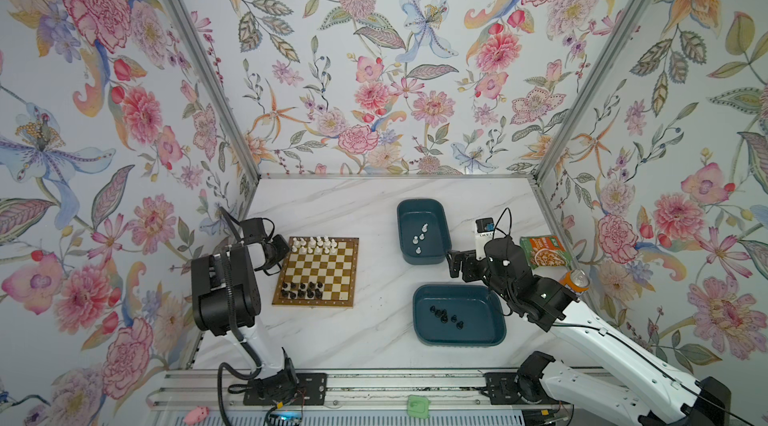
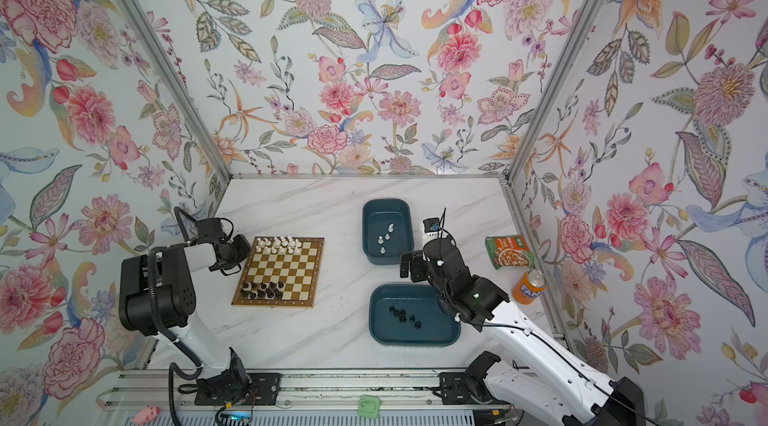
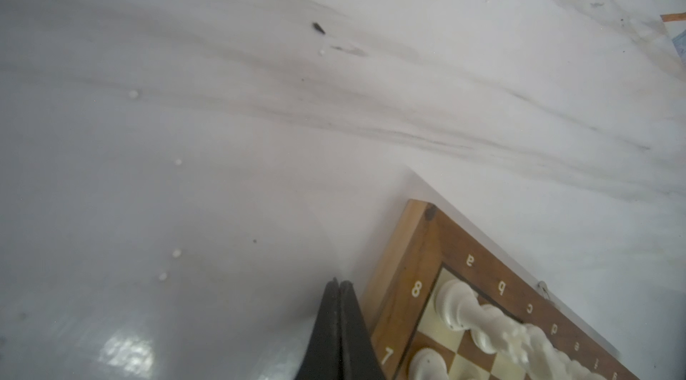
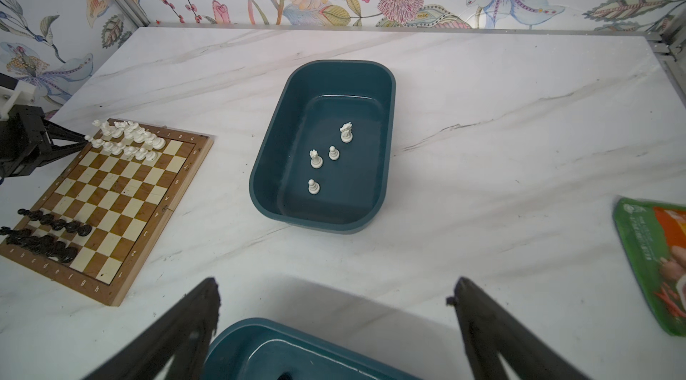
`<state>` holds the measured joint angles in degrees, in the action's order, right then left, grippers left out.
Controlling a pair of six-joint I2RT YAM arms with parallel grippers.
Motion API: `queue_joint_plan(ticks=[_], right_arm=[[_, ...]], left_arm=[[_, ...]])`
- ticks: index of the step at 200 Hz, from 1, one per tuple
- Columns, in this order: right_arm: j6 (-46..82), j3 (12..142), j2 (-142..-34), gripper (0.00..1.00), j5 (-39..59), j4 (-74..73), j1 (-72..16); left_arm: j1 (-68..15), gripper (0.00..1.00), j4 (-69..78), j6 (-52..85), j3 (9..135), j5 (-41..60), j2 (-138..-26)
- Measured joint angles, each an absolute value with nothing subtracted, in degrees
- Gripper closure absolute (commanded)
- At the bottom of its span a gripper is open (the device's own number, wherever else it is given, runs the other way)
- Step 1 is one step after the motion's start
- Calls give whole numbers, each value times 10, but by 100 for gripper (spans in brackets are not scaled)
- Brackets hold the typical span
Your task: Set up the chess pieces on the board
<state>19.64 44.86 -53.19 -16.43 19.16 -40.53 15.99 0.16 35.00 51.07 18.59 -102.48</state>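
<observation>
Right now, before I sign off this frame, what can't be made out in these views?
Black pieces on the board: too small in both top views, dark and merged in the right wrist view; kinds unclear.
Near tub: cut off by the right wrist view's bottom edge; contents unseen there.
White back row: blurred and cut off in the left wrist view.
Left end effector: only its shut tips show there.

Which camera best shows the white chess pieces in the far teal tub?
The right wrist view: four small white chess pieces stand clear and separate inside the dark teal plastic tub. Both top views show them tiny; the left wrist view misses them.
</observation>
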Motion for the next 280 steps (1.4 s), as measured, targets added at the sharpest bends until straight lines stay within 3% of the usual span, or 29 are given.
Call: queue_joint_plan(ticks=[146,280], right_arm=[[200,449,-523,1,-189,201,-439],[228,449,-496,1,-258,274,-455]], left_arm=[[41,100,-2,376,414,206,-939],[3,100,34,425,298,193,-837]])
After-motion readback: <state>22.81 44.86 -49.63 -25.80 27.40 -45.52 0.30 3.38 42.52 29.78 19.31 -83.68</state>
